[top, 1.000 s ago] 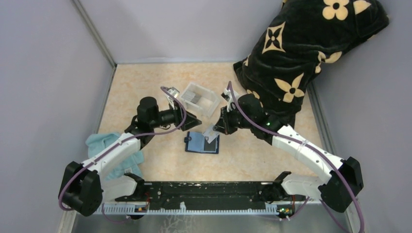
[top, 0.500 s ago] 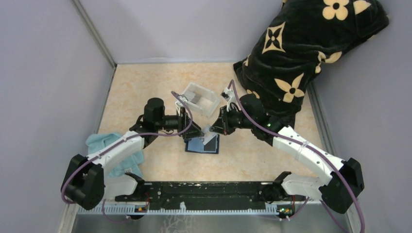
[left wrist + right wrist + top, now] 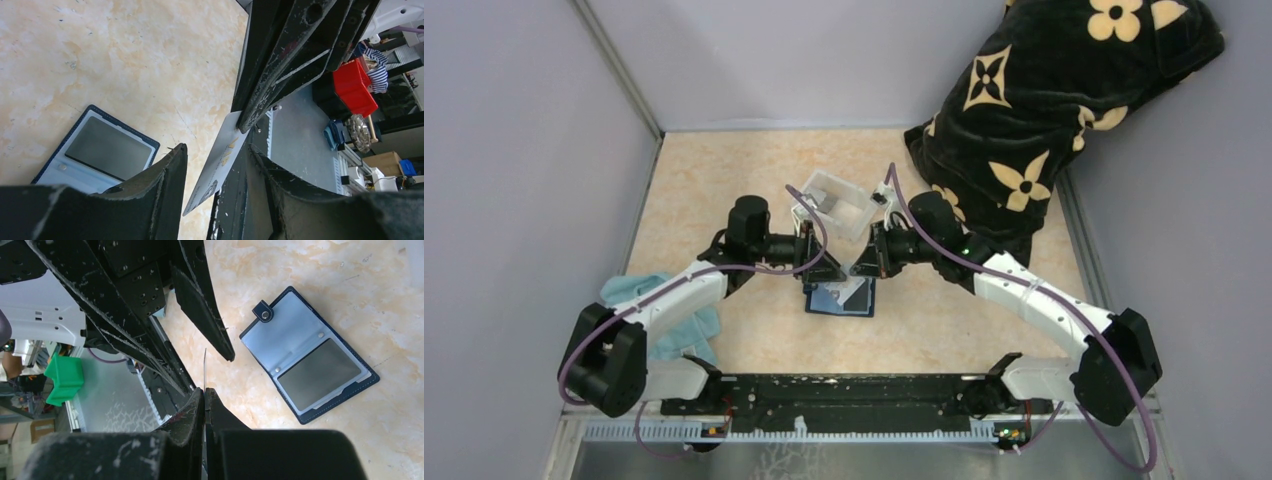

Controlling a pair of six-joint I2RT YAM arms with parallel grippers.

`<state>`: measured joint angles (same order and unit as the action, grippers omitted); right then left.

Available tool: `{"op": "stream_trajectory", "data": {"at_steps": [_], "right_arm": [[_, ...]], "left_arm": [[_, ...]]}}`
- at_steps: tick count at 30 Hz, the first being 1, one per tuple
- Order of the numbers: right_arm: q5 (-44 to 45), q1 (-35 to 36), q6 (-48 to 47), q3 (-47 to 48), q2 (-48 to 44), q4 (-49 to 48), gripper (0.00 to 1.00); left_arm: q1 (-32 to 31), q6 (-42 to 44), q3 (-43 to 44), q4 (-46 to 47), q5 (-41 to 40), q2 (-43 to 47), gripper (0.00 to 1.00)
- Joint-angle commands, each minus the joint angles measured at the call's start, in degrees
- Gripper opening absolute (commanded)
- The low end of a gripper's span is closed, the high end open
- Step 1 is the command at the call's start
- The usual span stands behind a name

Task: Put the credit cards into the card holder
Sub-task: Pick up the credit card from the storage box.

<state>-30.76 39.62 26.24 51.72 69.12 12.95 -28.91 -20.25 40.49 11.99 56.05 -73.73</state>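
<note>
Bright, even, diffuse light from overhead; soft, short shadows beneath the arms (image 3: 674,298) on the marbled desk (image 3: 724,180); overhead view sharp, its walls slanting toward the edges; wrist views render the near fingers (image 3: 165,200) dark and blurred, the credit card (image 3: 216,165) pale, the card holder (image 3: 310,359) crisp with faint sheen.

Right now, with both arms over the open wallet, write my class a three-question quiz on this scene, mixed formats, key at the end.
1. True or false: the card holder lies closed on the table.
2. Fill in: the left gripper has its jaws ___ on either side of the raised card.
3. What pinches that card? A the right gripper; B a human hand; C nothing.
Key: 1 false; 2 open; 3 A.
</note>
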Motion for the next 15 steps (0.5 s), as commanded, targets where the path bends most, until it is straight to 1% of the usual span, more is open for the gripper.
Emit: {"op": "stream_trajectory", "data": {"at_steps": [1, 4, 5, 7, 9, 12, 15], "right_arm": [[-3.87, -1.98, 0.95, 0.35, 0.76, -5.11, 0.0], [-4.94, -3.15, 0.94, 0.86, 1.52, -5.28, 0.0], [-5.27, -3.55, 0.88, 0.89, 1.81, -5.24, 0.0], [-5.94, -4.32, 0.68, 0.89, 2.35, -5.29, 0.0], [-6.47, -4.82, 0.57, 0.75, 2.86, -5.63, 0.0], [-7.02, -5.22, 0.44, 0.61, 3.57, -6.14, 0.0], [-7.2, -5.83, 0.28, 0.78, 4.23, -6.32, 0.0]], "left_arm": [[-0.45, 2.4, 2.22, -0.85, 3.8, -1.39, 0.53], [-0.5, 3.47, 2.62, -2.13, 4.03, -1.86, 0.52], [-0.46, 3.74, 2.85, -2.41, 4.17, -2.2, 0.5], [-0.46, 4.22, 3.41, -2.88, 4.4, -2.81, 0.4], [-0.46, 4.37, 3.77, -2.95, 4.58, -3.43, 0.28], [-0.45, 4.29, 4.16, -2.87, 4.82, -4.52, 0.15], [-0.45, 4.38, 4.39, -2.72, 5.46, -5.79, 0.0]]}}
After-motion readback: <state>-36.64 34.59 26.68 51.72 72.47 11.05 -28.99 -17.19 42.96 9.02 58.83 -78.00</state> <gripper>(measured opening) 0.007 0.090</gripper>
